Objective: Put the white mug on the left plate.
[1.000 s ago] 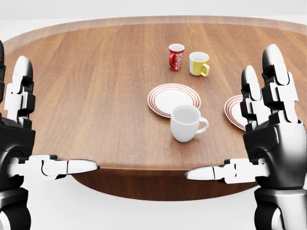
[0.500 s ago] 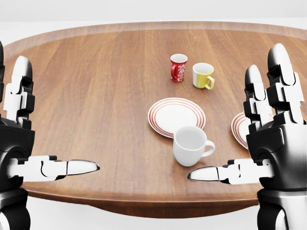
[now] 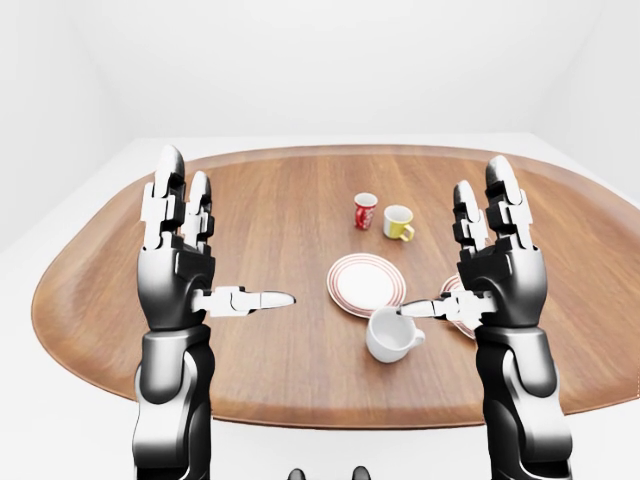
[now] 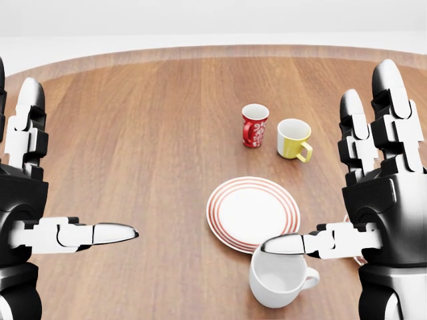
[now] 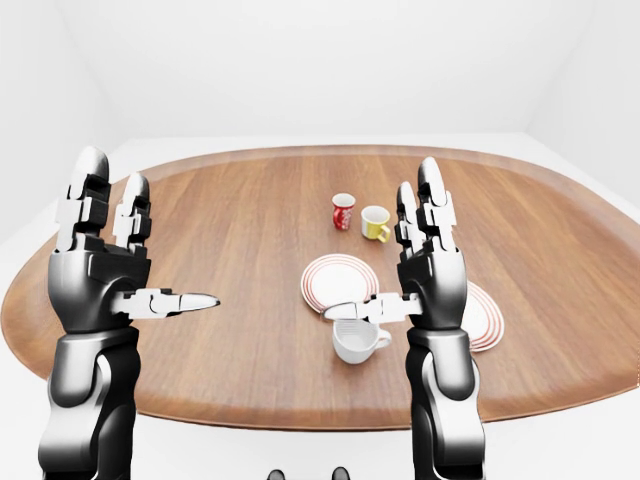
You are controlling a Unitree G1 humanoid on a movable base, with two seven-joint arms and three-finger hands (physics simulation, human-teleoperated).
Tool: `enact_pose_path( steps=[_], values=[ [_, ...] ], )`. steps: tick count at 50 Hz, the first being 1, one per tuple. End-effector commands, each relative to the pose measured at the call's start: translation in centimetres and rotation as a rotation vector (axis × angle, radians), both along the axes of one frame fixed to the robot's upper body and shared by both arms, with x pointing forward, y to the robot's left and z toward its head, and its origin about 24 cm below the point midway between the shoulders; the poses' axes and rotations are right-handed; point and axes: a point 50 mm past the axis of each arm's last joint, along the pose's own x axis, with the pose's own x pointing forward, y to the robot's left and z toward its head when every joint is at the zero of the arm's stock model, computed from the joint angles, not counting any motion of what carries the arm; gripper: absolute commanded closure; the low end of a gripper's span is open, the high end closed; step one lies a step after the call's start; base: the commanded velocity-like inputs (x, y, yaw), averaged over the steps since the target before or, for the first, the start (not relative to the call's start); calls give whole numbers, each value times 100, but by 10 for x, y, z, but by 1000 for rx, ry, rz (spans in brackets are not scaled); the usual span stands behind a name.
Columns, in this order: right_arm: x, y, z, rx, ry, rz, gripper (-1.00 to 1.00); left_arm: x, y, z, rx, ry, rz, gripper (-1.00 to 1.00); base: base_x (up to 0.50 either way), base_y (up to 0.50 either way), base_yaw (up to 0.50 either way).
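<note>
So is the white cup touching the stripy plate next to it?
Cannot tell. In the head view the white mug meets the left plate at its rim, but one may just hide the other. The eye views show no gap either.

No words, numbers, brands or signs can be read anywhere. The nearest thing to a marking is the white pattern on the red mug [image 4: 254,125], up and to the left of the right hand [image 4: 373,200]; it is too small to tell whether it holds any letters.
</note>
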Motion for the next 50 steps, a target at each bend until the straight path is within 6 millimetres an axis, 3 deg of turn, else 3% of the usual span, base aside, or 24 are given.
enact_pose_path(
  steps=[1,32,38,50],
  values=[
    [-1,0,1,-3,-5,4,-100,-1,0,0,0,-1,0,-97,50,0,0],
    [3,3,-3,-31,17,-10,-100,1,1,0,-3,-1,3,-97,50,-1,0],
    [6,11,-15,-96,71,-7,-100,2,2,0,-4,3,4,-97,1,0,0],
    [-11,32,-22,-213,99,37,-100,2,2,-1,-3,6,4,-97,0,0,0]
  ],
)
